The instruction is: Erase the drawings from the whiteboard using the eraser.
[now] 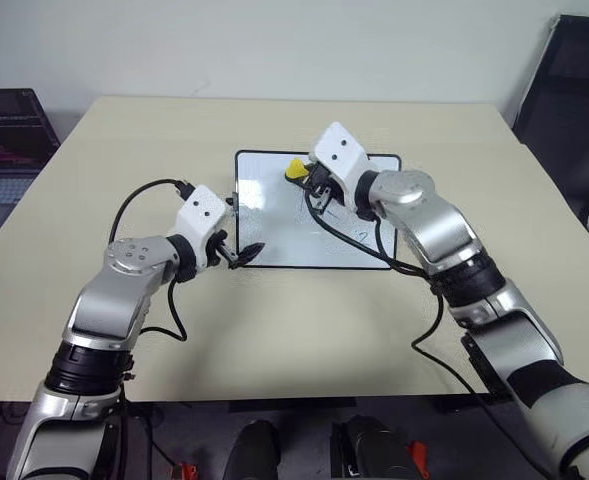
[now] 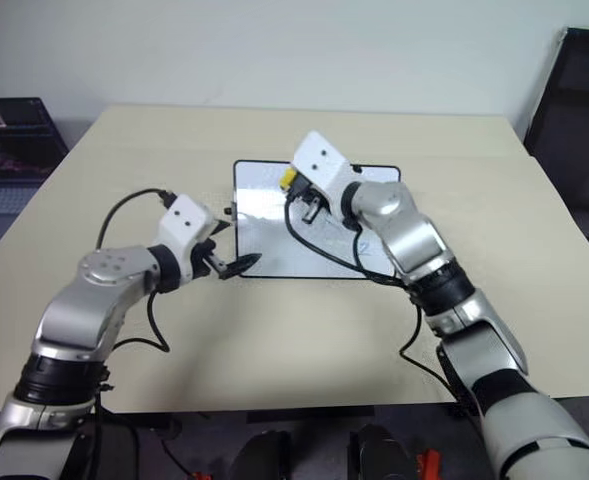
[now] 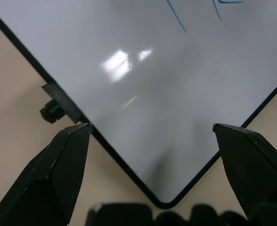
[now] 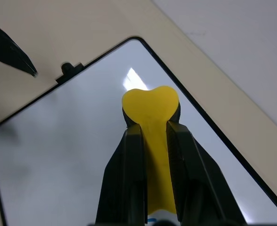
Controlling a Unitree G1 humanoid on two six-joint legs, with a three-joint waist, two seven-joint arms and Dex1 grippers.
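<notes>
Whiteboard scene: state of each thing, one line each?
whiteboard: flat on the table, not wiped clean.
drawings: blue strokes on the board.
eraser: clamped in the right claw, held over the board.
right claw: shut on the eraser.
left claw: open, at the board's near left corner.

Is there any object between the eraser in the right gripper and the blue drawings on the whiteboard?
Nothing visible blocks it. The right gripper is shut on the eraser above the whiteboard, whose surface is bare around the drawings. The left gripper is open at the board's near left corner, apart from them.
</notes>
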